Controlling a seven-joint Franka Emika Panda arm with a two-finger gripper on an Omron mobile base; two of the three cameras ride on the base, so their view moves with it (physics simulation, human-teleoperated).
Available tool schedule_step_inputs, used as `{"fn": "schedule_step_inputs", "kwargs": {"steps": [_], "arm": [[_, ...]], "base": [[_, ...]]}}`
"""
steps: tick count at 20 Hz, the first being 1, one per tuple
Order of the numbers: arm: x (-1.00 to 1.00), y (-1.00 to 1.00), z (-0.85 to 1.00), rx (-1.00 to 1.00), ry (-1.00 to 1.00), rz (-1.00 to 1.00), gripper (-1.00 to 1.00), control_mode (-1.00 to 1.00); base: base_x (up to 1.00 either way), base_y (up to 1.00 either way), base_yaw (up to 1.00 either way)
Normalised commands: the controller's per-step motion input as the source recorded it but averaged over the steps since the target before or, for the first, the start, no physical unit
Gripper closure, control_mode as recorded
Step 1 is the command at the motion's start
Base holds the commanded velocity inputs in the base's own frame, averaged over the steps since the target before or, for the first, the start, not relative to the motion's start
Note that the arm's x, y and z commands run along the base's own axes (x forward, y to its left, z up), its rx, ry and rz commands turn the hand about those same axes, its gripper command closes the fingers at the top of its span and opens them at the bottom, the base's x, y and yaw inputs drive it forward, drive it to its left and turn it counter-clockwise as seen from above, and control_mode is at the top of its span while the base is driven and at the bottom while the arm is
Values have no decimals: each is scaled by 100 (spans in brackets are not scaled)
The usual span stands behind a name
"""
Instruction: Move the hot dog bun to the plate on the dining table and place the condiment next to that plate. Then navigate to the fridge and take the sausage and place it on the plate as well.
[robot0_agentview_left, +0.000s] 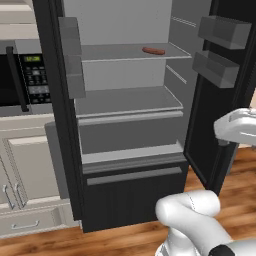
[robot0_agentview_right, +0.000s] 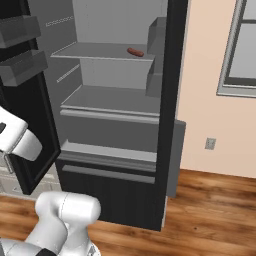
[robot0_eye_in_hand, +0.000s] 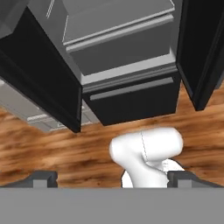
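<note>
The tall black fridge (robot0_agentview_left: 125, 125) stands wide open, both doors swung out. One thin reddish-brown sausage (robot0_agentview_left: 153, 50) lies alone on the upper pale grey shelf (robot0_agentview_left: 115, 52), right of centre. Left base view adds a microwave (robot0_agentview_left: 25, 80); right base view a window (robot0_agentview_right: 242, 47). The hand (robot0_eye_in_hand: 111, 177), fingertips wide apart, is released above the wooden floor (robot0_eye_in_hand: 52, 148).

No text could be read anywhere. The microwave (robot0_agentview_left: 22, 80) beside the fridge (robot0_agentview_left: 125, 115) carried a keypad and small display, but their markings were too blurred.
</note>
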Motion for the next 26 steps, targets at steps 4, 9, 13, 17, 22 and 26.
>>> {"fn": "schedule_step_inputs", "kwargs": {"steps": [4,9,13,17,22,26], "arm": [[9,0,-25,-18,-3,2,-100,-100],[0,0,-17,-9,-3,2,-100,-100],[0,0,0,0,0,0,-100,100],[0,0,0,0,0,0,-100,100],[0,0,0,0,0,0,-100,100],[0,0,0,0,0,0,-100,100]], "base": [[0,0,0],[0,0,0],[28,0,0],[65,0,0],[59,0,0],[64,0,0]]}}
